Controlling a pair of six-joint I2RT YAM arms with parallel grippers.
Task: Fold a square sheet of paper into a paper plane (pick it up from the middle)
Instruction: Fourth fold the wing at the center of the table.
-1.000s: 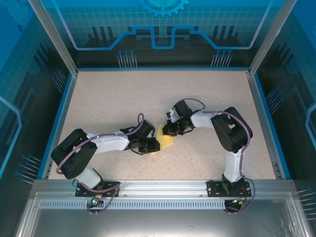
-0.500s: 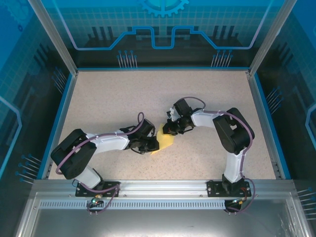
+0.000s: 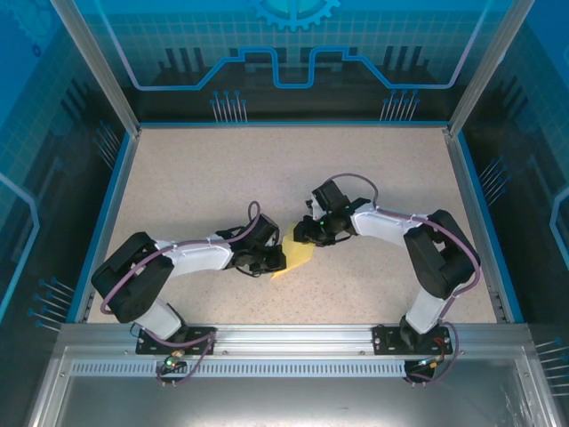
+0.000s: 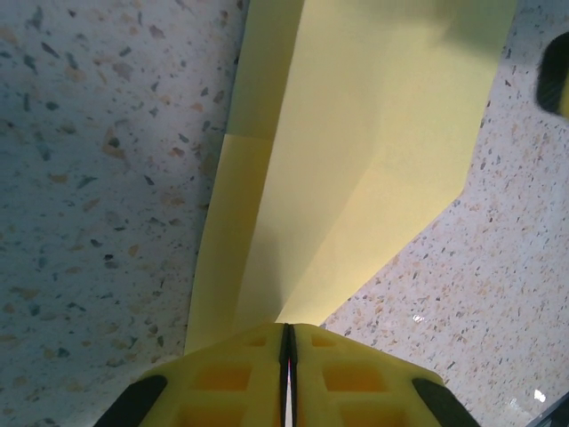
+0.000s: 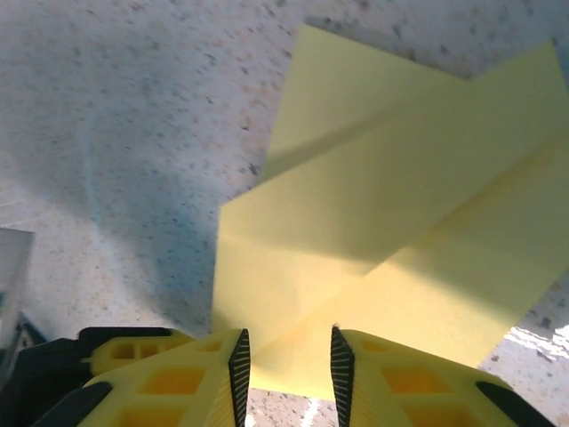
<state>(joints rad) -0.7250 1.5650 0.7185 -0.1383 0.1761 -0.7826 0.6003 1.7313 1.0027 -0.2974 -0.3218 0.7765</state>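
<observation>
The pale-yellow sheet of paper [image 3: 300, 257] lies folded with creases at the table's middle, between both grippers. My left gripper [image 3: 279, 261] is shut on its near-left edge; in the left wrist view the paper [image 4: 356, 160] runs into the closed jaws of the left gripper [image 4: 287, 336]. My right gripper [image 3: 304, 237] is at the paper's far side, open. In the right wrist view the folded paper [image 5: 400, 231] reaches into the gap of the right gripper [image 5: 289, 351] without being pinched. It lies partly lifted off the table.
The speckled beige tabletop [image 3: 222, 178] has a raised blue border [image 3: 114, 191] and aluminium frame posts [image 3: 93, 62] at its corners. A metal rail [image 3: 284, 336] with both arm bases runs along the near edge.
My right gripper has opened and let go of the paper, and its arm's elbow has swung to the right. The left gripper has closed tighter on the paper.
</observation>
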